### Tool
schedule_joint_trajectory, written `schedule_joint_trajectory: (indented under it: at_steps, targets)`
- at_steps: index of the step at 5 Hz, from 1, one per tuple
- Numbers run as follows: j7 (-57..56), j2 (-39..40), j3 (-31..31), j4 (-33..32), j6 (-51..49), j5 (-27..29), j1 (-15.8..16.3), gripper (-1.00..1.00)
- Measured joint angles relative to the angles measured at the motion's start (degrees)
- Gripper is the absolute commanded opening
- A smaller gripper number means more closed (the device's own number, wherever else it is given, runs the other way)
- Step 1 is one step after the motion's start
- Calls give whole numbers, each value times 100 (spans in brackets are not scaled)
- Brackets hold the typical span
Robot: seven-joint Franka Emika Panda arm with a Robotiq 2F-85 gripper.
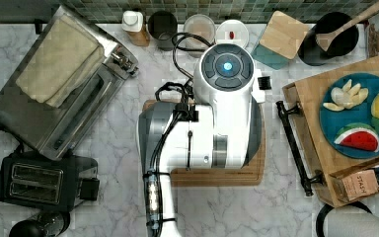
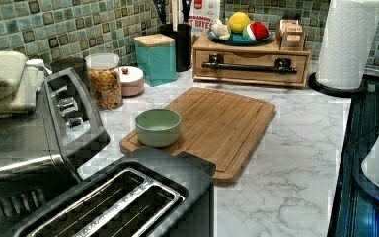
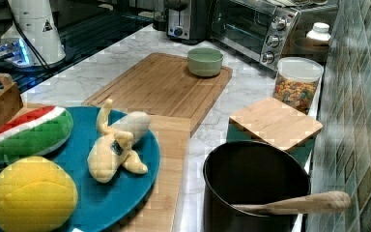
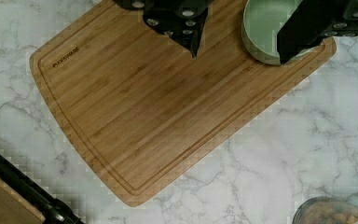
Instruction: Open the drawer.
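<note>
A: Drawer [image 2: 251,65] position?
B: Upper right of the left view, closed flush in its wooden box, black bar handle [image 2: 249,65] across the front, fruit plate [image 2: 237,38] on top

A: And the end effector [image 4: 237,44]?
B: Fingers spread apart, holding nothing, above the cutting board [image 4: 168,102] and green bowl [image 4: 263,28] near the wrist view's upper edge, well apart from the handle on the drawer front

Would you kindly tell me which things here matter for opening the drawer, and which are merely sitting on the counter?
For the job:
drawer, shut
its black bar handle
gripper, open, above the cutting board

Lying about:
green bowl
toaster
toaster oven
fruit plate
paper towel roll
</note>
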Motion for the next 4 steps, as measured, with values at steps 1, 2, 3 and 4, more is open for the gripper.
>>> schedule_joint_trajectory:
  at_steps: [1,2,3,4]
  targets:
    - [0,20,-1,-22,1,0,0,100]
    - [-16,36,-13,-78,15,0,1,100]
    - [-220,34,-3,-201,183,-44,14,100]
    - [-1181,-61,-2,-582,867,-44,42,100]
